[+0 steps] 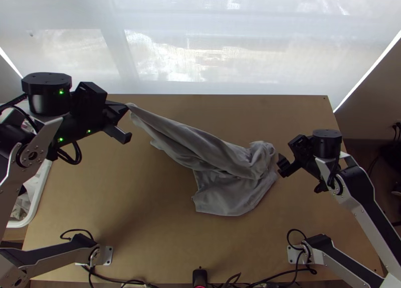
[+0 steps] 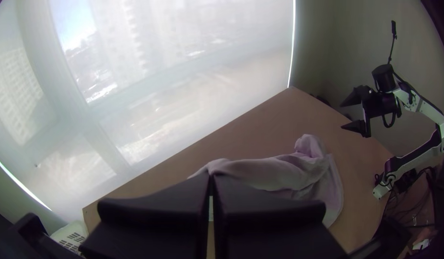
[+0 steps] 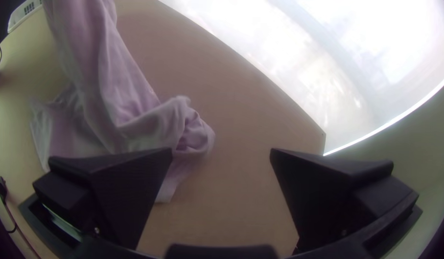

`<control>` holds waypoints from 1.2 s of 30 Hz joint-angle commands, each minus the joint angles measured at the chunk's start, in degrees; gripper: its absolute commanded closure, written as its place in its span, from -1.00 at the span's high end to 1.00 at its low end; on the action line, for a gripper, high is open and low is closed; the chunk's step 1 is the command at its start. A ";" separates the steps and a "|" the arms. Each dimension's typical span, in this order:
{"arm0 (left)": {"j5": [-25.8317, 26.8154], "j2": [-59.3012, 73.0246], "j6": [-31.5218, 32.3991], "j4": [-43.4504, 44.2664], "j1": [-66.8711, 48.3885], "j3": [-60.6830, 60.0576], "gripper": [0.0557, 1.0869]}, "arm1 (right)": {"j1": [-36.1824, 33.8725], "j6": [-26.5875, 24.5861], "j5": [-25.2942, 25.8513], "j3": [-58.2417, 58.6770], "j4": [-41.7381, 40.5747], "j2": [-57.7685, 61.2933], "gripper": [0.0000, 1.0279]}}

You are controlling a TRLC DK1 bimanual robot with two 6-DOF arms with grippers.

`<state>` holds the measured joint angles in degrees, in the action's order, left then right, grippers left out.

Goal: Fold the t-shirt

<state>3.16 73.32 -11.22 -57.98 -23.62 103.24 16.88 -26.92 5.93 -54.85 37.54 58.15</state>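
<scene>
The left gripper (image 1: 126, 107)'s jaws were closed together, pinching one end of the grey t-shirt (image 1: 220, 160), which sloped from their tips down to the table (image 1: 125, 197). Its bunched far end lay just beside the right gripper (image 1: 280, 166)'s jaws, parted wide and holding nothing.

A robotics lab, judging by the robot arms (image 1: 362, 185) mounted at a table (image 1: 150, 238) with cables (image 1: 265, 279) along its near edge.

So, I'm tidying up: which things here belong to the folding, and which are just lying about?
For folding:
- t-shirt, one end in the left claw
- right claw, open beside it

Lying about:
- white slotted basket
- black cables
</scene>
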 commanded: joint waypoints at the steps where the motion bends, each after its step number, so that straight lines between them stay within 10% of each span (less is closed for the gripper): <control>1: 0.01 -0.55 -0.03 0.14 -1.34 -3.75 -0.93 | 1.40 0.73 -1.19 0.80 -0.36 0.03 0.91; 16: -0.08 4.38 2.17 11.31 8.24 -6.30 -0.93 | 20.38 -0.33 -6.46 1.50 7.72 2.05 0.91; 36: -0.43 5.43 3.40 15.88 17.29 -11.22 -0.93 | 27.76 -1.30 -6.73 2.64 -4.76 16.73 0.91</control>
<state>2.72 78.65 -8.36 -42.68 -6.98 93.86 40.99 -28.53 -0.73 -50.37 36.75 68.45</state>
